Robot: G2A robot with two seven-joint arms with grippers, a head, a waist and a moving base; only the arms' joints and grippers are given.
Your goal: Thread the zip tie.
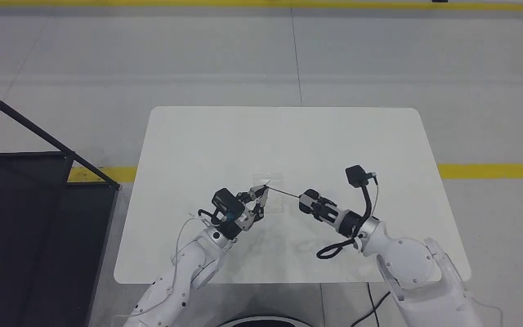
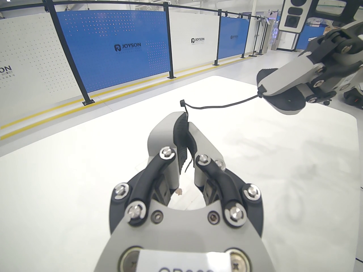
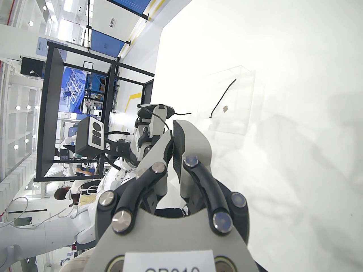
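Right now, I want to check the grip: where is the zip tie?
In the top view the zip tie hangs above the table's middle, stretched between the grippers: one end pinched in the left gripper, the other in the right gripper.

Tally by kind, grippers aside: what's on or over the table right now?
Zip ties: 2 (held zip tie strung between left gripper and right gripper; spare zip tie lying in the tray)
Clear tray: 1
Small brown scrap beside the spare tie: 1
Total: 4
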